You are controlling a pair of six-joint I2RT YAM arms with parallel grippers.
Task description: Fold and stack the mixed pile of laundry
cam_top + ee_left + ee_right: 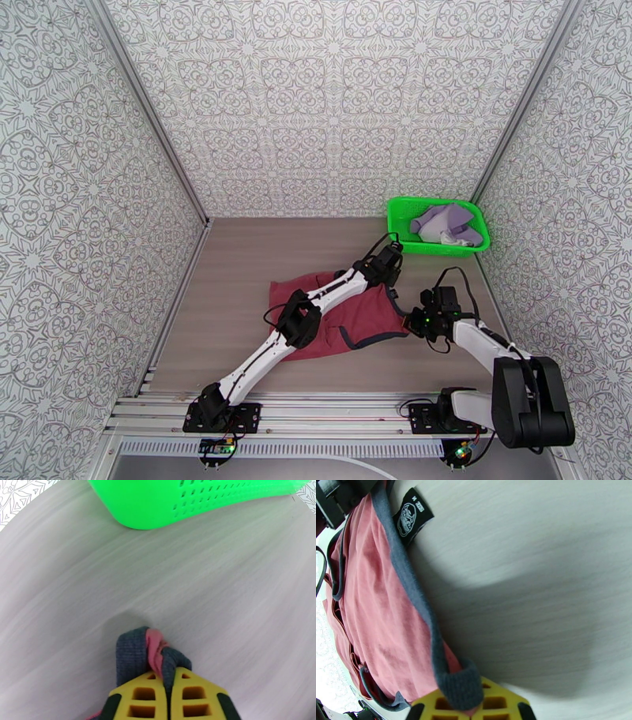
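We have both grippers pinched shut on the dark red tank top (359,320) spread on the table (253,260): left gripper (170,679) on a bunched strap, right gripper (468,705) on a trim loop. The lavender garment (452,223) sits in the green basket (438,249). We judge the cloth light and limp, so the thicker trim holds best
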